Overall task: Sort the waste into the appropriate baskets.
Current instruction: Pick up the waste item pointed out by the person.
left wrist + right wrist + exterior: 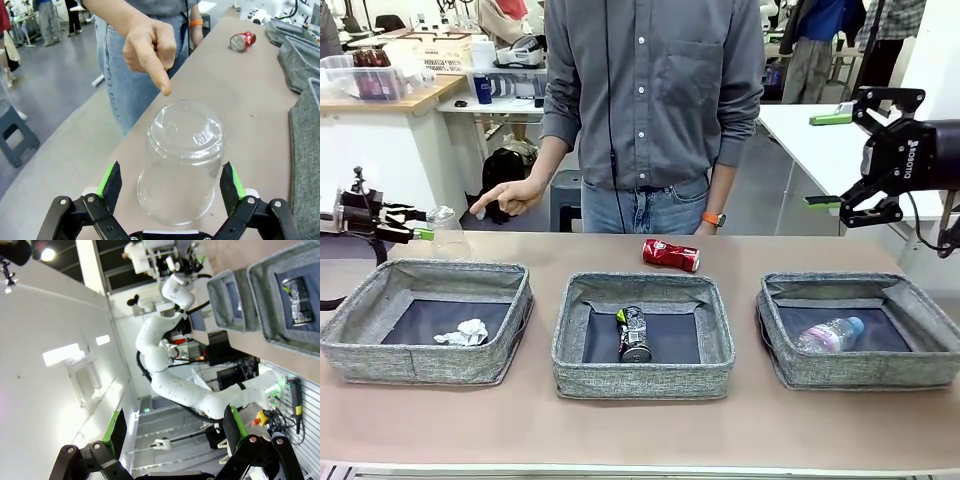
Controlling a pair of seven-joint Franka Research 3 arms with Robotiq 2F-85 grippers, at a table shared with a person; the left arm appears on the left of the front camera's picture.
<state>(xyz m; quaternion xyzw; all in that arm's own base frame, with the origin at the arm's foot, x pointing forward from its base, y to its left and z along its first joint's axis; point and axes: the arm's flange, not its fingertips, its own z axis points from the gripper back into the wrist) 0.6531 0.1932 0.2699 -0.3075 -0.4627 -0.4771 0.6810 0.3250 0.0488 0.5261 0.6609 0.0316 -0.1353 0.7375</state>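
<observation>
Our left gripper (170, 175) is hanging released, jaws flanking the upside-down clear plastic cup (182, 160) at ten o'clock; our right gripper (827, 160) is hovering released at two. A person's hand (150, 47) is pointing at the cup; the red crushed can (671, 255) is lying at twelve.

The baskets (642, 378) were grey weave with dark bottoms; one can (671, 255) was red, the paper (463, 333) white, the bottle cap (855, 324) blue.

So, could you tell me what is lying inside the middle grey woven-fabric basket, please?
A crushed black-silver can lies on the dark bottom of that basket. Its near wall covers the bottom's front strip, so anything there cannot be seen.
</observation>
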